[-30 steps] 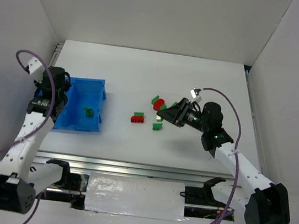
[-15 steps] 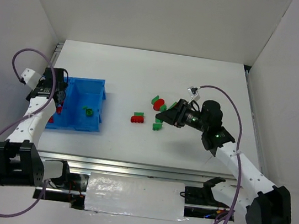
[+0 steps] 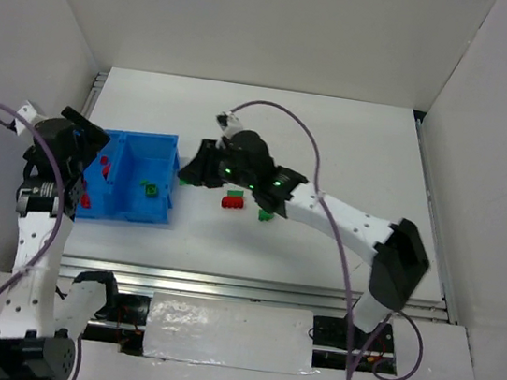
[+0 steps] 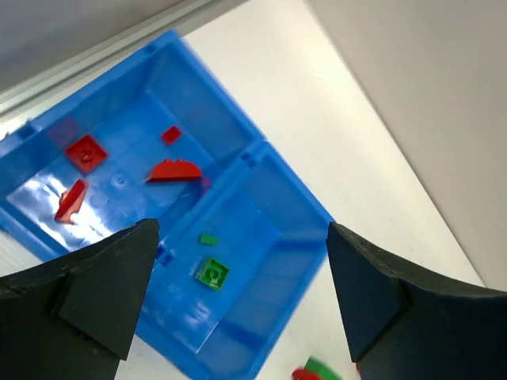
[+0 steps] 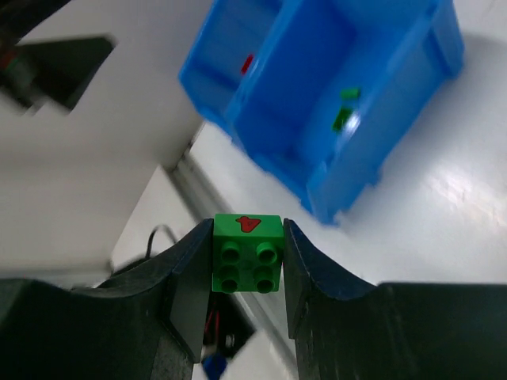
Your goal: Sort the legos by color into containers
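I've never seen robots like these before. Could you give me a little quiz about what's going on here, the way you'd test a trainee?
1. True or false: the right gripper is holding a red brick.
2. How many green pieces lie in the blue bin, as the left wrist camera shows it? A) two B) five C) none
3. Fill in: the left gripper is ___ (open or shut), with nothing held in it.

Key
1. False: it is shut on a green brick.
2. A: both lie in the compartment that has no red pieces.
3. open
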Available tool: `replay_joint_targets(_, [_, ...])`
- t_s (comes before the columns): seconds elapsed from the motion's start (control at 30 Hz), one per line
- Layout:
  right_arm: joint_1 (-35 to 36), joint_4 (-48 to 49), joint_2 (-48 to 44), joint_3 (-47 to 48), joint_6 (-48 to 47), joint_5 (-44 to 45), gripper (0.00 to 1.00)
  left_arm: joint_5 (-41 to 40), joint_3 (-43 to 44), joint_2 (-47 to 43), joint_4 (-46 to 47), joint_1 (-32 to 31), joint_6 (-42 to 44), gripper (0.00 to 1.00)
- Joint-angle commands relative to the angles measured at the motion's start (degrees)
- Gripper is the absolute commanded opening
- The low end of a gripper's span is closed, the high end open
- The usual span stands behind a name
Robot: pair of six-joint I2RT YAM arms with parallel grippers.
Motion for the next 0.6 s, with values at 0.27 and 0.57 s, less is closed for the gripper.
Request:
replay_joint_targets(0.27, [5.2, -12.4, 37.7, 46.1, -9.4, 21.2, 0.16, 20.8, 3.2, -9.3, -1.5, 0.2, 23.3, 1.00])
replay_joint_targets(0.57, [4.9, -11.1, 43.6, 54.2, -12.4, 15.3, 0.99, 16.6, -3.1, -16.0, 2.0, 0.1, 23.7, 1.00])
